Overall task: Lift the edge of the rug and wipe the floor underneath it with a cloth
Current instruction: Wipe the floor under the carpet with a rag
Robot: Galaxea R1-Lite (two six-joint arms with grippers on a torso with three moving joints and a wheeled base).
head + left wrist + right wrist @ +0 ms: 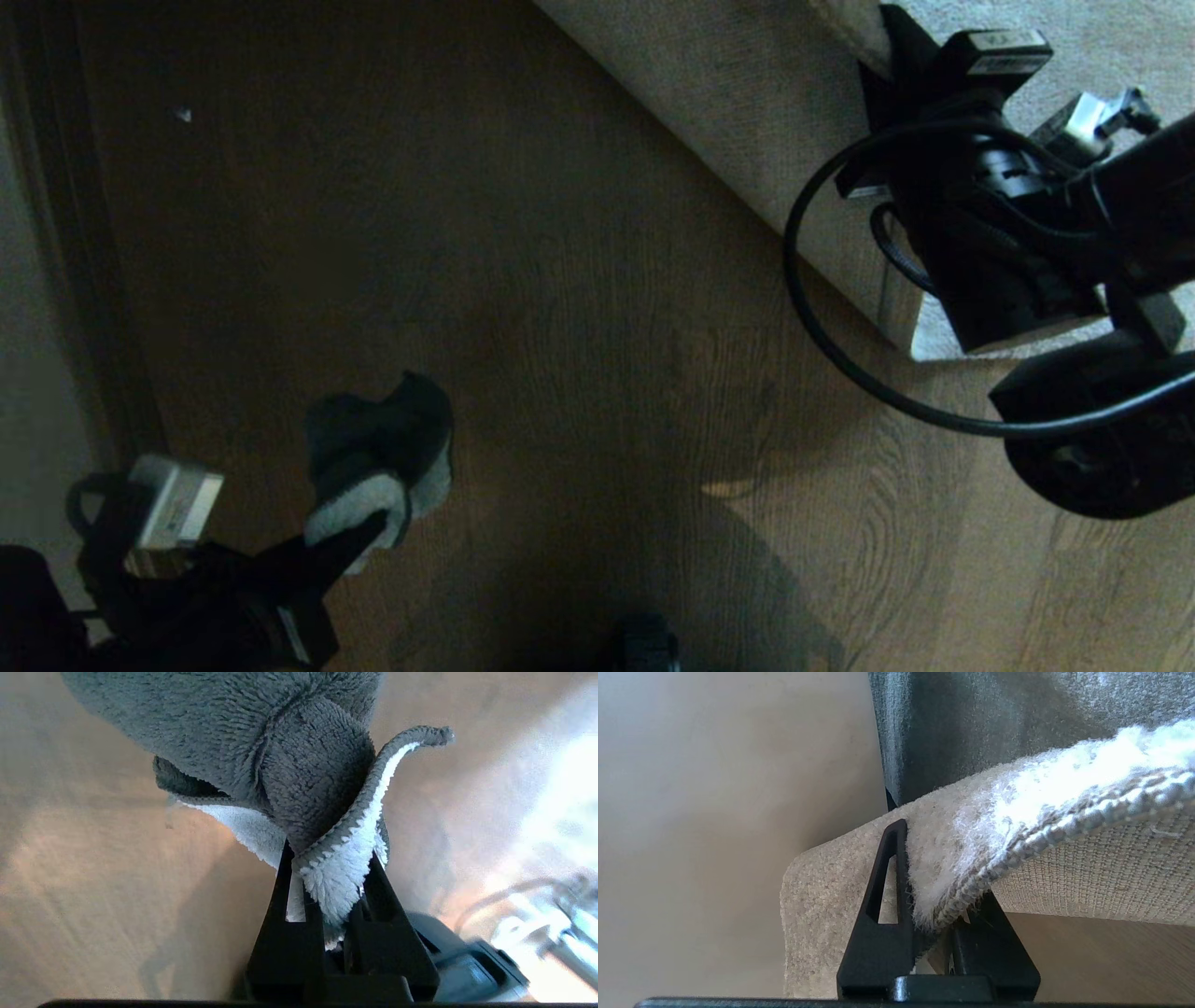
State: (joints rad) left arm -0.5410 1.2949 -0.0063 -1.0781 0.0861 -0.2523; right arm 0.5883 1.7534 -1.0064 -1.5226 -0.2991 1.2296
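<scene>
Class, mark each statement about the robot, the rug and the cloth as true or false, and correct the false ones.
1. The left gripper is shut on the cloth. True.
2. The right gripper is open and holds nothing. False: it is clamped on the rug edge.
3. The rug's woven backing shows. True.
4. The cloth lies on top of the rug. False: it is over the bare floor.

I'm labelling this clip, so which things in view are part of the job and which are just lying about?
Part of the job:
- grey-beige short-pile rug, edge lifted by right gripper
- dark grey and white fluffy cloth, held by left gripper
- brown wood-grain floor

Just lying about:
- small pale speck on the floor
</scene>
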